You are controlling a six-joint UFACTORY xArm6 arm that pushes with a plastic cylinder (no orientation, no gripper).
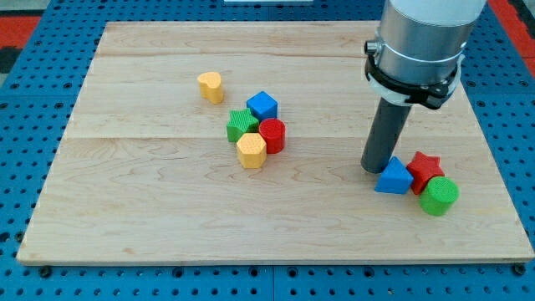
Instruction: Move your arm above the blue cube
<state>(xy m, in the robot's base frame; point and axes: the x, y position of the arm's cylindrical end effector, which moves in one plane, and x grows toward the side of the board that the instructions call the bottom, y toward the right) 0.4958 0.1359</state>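
The blue cube (262, 104) sits on the wooden table (150, 217) slightly left of centre, at the top of a tight cluster. Directly below it lie a green block (242, 125) on the view's left, its shape not clear, and a red cylinder (272, 135) on the view's right; a yellow hexagonal block (251, 151) closes the cluster at the bottom. A yellow heart-shaped block (211, 86) stands apart, up and to the view's left of the cube.

The arm carries no pincer, only a dark rod. My tip (377, 170) rests well to the view's right of the blue cube, just beside the upper left edge of a blue triangular block (394, 178). Touching that block on its right is a red star (425, 169), with a green cylinder (439, 196) just below the star.
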